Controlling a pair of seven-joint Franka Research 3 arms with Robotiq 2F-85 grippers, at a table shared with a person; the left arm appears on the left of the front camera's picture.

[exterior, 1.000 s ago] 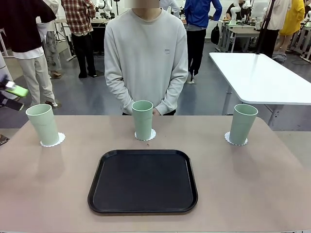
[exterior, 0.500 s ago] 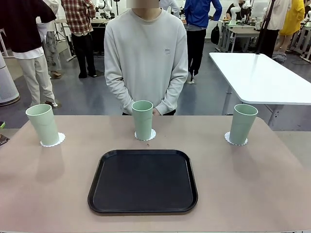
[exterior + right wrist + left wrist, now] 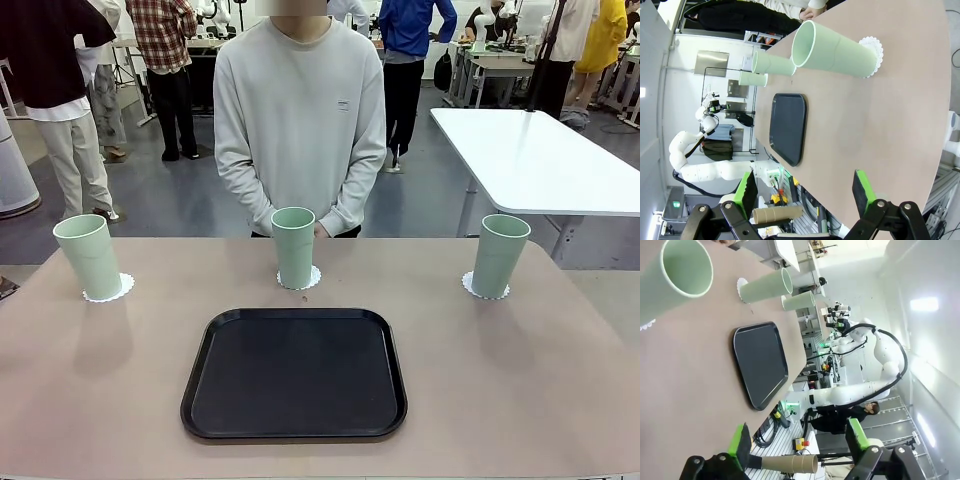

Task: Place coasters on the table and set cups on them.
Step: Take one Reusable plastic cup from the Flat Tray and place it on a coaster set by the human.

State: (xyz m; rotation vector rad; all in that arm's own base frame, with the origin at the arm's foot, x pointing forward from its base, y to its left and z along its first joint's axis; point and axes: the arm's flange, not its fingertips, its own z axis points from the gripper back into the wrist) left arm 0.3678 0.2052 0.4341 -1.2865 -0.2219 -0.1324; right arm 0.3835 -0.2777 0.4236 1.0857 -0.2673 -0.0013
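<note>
Three cups (image 3: 294,246) are stood upright, each on a coaster (image 3: 299,279), along the table's (image 3: 520,370) far edge; interiors appear empty. The tray (image 3: 295,373) is bare. No legible writing is noted. Left gripper (image 3: 799,440) and right gripper (image 3: 805,192) fingers are spread apart, holding nothing.

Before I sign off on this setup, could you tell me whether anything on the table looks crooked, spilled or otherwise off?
Nothing serious stands out. All three cups stand upright on their doilies: left cup, middle cup, right cup. The left cup sits off-centre, so its doily pokes out to one side. The black tray lies flat and bare. No spills.
</note>
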